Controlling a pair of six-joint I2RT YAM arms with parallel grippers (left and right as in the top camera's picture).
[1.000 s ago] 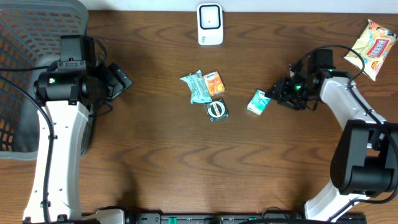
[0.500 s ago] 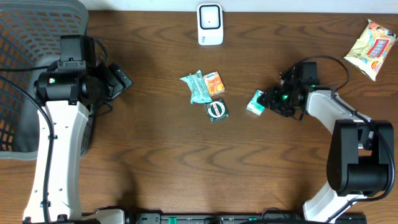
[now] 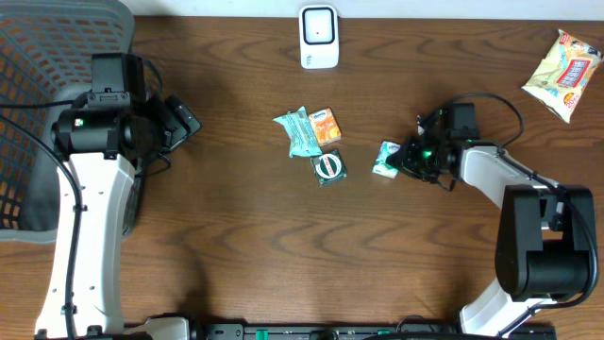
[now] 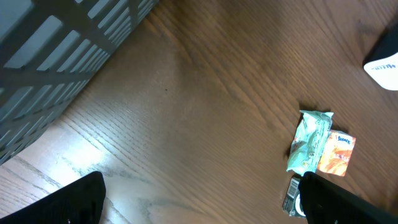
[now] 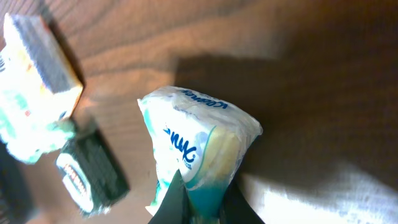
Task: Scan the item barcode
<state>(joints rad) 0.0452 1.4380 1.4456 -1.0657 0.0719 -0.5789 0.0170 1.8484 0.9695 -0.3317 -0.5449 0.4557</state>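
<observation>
my right claw (image 5: 205,202) is closed, its two dark fingertips pinching the lower edge of a small soft teal-and-white plastic packet with blue lettering (image 5: 199,140). the packet tilts upward from the grip and throws a shadow on the brown wooden tabletop (image 5: 323,74). i cannot tell whether it is clear of the wood or resting on it. from overhead, it lies right of the middle of the tabletop.

near it, to its left, is a cluster of three things: a dark square sachet with a round label (image 3: 329,166), a small orange box (image 3: 326,126) and a crumpled pale green wrapper (image 3: 300,133). the box and the wrapper touch each other.

a white upright scanner unit (image 3: 319,36) stands at the far edge, well apart from the packet. a yellow crinkled snack bag (image 3: 563,62) lies in the far right corner.

my left claw (image 4: 202,180) hangs spread fully wide with nothing between its fingers, over bare wood beside a grey mesh basket (image 3: 42,85).
</observation>
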